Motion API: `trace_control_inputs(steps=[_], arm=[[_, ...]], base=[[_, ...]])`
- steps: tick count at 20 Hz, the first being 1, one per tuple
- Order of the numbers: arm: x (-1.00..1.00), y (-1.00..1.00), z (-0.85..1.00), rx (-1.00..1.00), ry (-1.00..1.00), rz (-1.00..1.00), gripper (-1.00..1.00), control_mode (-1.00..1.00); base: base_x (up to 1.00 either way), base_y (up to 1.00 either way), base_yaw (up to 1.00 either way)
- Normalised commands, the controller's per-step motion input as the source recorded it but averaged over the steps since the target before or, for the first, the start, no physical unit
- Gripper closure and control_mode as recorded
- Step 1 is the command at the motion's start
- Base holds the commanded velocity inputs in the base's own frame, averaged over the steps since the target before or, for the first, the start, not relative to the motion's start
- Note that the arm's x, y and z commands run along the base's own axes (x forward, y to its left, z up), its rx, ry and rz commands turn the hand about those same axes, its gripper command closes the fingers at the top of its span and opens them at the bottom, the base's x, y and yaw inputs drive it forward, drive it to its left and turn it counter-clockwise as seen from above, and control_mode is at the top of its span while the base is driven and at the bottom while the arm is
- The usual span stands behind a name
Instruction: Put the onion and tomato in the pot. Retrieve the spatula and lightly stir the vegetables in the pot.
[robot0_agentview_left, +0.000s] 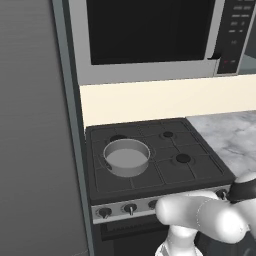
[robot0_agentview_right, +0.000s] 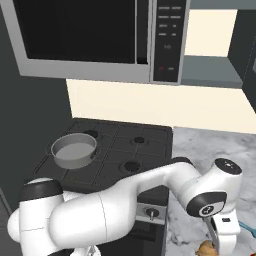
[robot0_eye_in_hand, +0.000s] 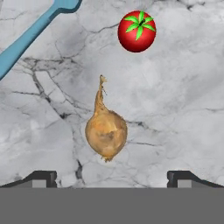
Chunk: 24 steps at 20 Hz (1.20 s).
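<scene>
In the hand view the golden-brown onion lies on the marble counter, its thin stem pointing up the picture. My gripper is open above it, one fingertip to each side, nothing between them. The red tomato with its green star sits beyond the onion. A teal-blue spatula crosses the upper left corner. In the right base view the hand hangs low over the counter with the onion just beneath it. The grey pot stands empty on the stove's front left burner.
A black stove with front knobs adjoins the marble counter on its right. A microwave hangs above the stove. A tall dark grey panel rises left of the stove.
</scene>
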Motion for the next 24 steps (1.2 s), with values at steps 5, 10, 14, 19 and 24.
trace_control_inputs(steps=[5, 10, 14, 19, 24], arm=[[0.05, -0.22, -0.19, 0.0, 0.0, 0.0, -1.0, -1.0], [0.3, -0.06, -0.19, 0.0, 0.0, 0.0, -1.0, -1.0], [0.03, 0.0, -0.19, 0.0, 0.03, 0.0, -1.0, -1.0], [-0.11, 0.0, -0.23, 0.0, 0.05, 0.0, -1.0, -1.0], [-0.05, 0.0, -0.22, 0.0, 0.01, 0.0, -1.0, -1.0]], base=[[0.0, 0.0, 0.0], [0.0, 0.0, 0.0], [0.0, 0.0, 0.0], [0.0, 0.0, 0.0], [0.0, 0.0, 0.0]])
